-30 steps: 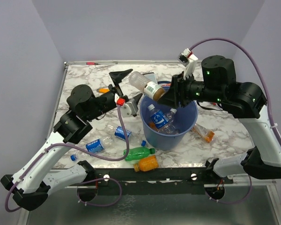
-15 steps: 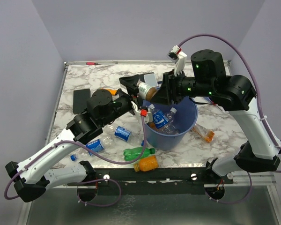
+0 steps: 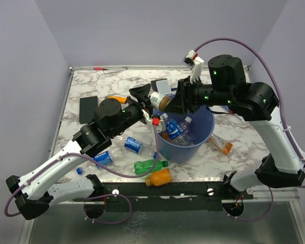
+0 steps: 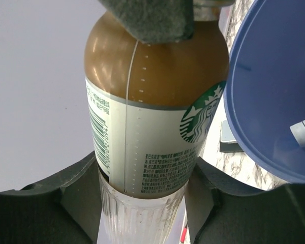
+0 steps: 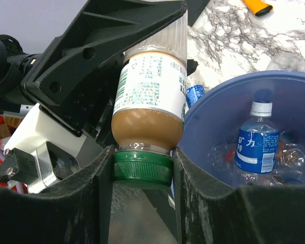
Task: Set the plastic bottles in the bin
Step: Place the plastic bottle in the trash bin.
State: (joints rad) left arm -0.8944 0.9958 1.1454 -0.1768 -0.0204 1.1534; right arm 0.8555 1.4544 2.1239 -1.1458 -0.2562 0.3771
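Right wrist shows right end effector clamping brown bottle by cap.

The brown bottle is smooth, glossy plastic, clear and ribbed at its base, wrapped in a satin printed label; its green cap is finely ridged. The bin is smooth blue plastic with a soft sheen. The right gripper has matt, grainy black fingers. The desk looks like polished marble
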